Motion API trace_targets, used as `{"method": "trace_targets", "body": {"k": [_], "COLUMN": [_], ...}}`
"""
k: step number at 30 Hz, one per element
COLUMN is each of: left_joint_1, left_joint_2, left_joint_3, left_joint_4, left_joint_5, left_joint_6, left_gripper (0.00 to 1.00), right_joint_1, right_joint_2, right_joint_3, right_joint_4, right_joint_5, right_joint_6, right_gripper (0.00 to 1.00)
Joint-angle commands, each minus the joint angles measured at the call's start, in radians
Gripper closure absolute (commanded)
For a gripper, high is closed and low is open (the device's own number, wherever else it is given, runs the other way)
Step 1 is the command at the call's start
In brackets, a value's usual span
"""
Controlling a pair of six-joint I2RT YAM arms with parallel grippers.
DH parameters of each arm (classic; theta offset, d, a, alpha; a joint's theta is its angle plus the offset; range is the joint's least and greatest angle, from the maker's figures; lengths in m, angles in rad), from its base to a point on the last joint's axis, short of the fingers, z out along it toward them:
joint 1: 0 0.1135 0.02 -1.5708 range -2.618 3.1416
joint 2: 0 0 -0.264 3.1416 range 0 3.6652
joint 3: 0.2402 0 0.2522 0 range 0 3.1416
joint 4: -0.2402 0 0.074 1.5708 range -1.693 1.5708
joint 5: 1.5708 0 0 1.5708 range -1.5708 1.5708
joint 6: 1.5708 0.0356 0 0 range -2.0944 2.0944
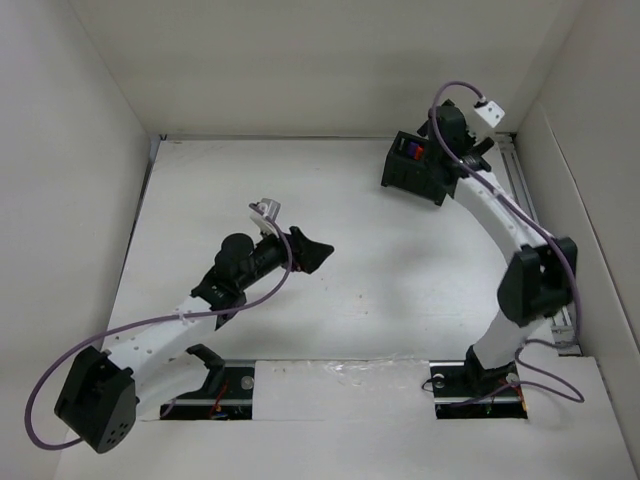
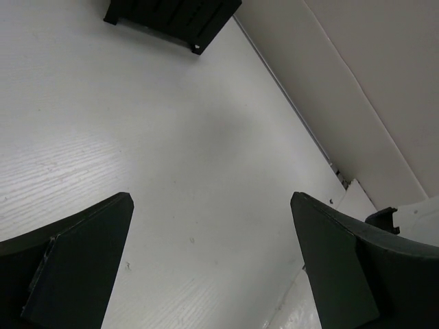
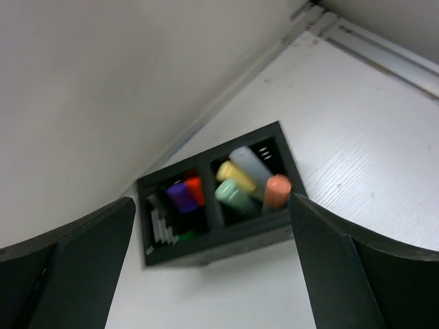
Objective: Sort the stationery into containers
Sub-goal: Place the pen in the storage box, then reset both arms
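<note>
Right fingers (image 3: 343,274) spread wide and empty above the black box (image 3: 226,241), highlighters (image 3: 235,177) sitting in both compartments; left fingers (image 2: 75,267) gape empty over the white surface (image 2: 171,151).

Table (image 1: 380,290) middle open; box (image 1: 408,178) near back wall (image 1: 330,60), right arm (image 1: 495,210) above.

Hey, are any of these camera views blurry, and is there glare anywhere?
Right wrist view: the black box and the pens in it look soft, colours smeared; the near fingers are dark, featureless. Left wrist view: the table grain reads crisp. Top view: even light, faint shadows, one shiny patch by the arm bases.
</note>
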Motion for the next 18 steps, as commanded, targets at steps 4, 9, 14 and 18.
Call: {"method": "trace_targets", "body": {"k": [4,9,14,18], "left_joint_1": [0.002,0.002,0.002,0.002], "left_joint_2": [-0.145,-0.268,-0.34,-0.32], "left_joint_3": [-0.044,-0.12,-0.15,-0.159], "left_joint_4": [0.025,-0.007,-0.006,0.005], "left_joint_5": [-0.136,-0.291,-0.337,-0.334], "left_joint_6": [-0.048,-0.101,-0.107,-0.088], "left_gripper": [0.0,0.0,0.0,0.0], "right_joint_1": [0.1,0.237,0.357,0.395], "right_joint_2": [-0.421,-0.604,-0.733,-0.805], "right_joint_3": [-0.33,-0.623,-0.8,-0.883], "right_joint_4": [0.196,0.241,0.218,0.136], "right_joint_5": [-0.256,-0.322,-0.322,-0.298], "right_joint_6": [0.11,0.156,0.194,0.252], "right_gripper": [0.0,0.0,0.0,0.0]}}
